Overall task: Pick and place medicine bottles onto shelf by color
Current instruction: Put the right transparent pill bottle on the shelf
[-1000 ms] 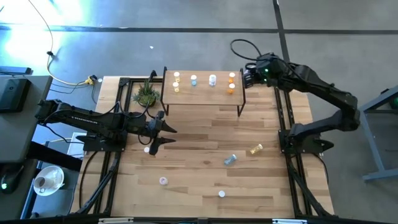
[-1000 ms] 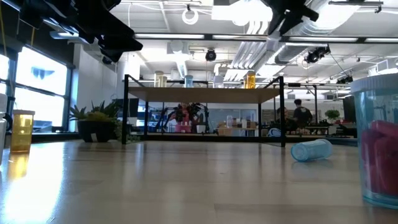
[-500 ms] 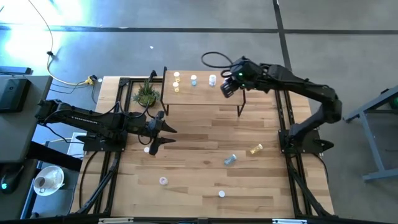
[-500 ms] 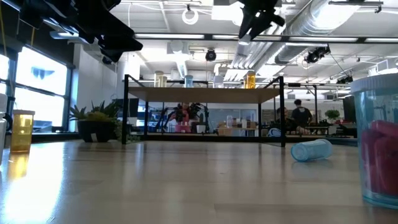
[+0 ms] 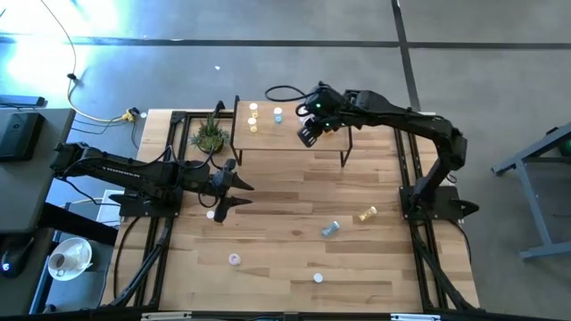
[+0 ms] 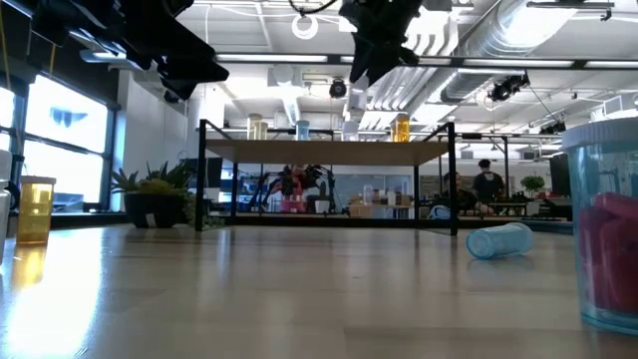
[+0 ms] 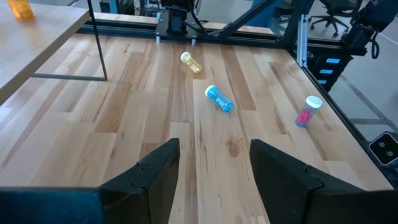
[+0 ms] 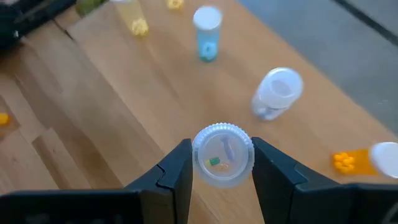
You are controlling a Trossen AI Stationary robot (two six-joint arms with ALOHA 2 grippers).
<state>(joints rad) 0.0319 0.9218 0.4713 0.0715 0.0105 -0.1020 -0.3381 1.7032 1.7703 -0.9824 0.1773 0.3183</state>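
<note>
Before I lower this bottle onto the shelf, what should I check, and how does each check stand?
1. Grip: right gripper is shut on the pale clear bottle with a white ribbed cap: ok.
2. Position: the gripper is over the low light-wood shelf with black legs, clear above its top in the low view: ok.
3. Landing spot: bare wood shows below the held bottle: ok.
4. Colour match: the pale white bottle stands close by, likely the right group: ok.
5. Neighbours: the blue bottle and the orange bottle stand apart from the spot: ok.
6. Left gripper is open, empty and away from the shelf: ok.
</note>
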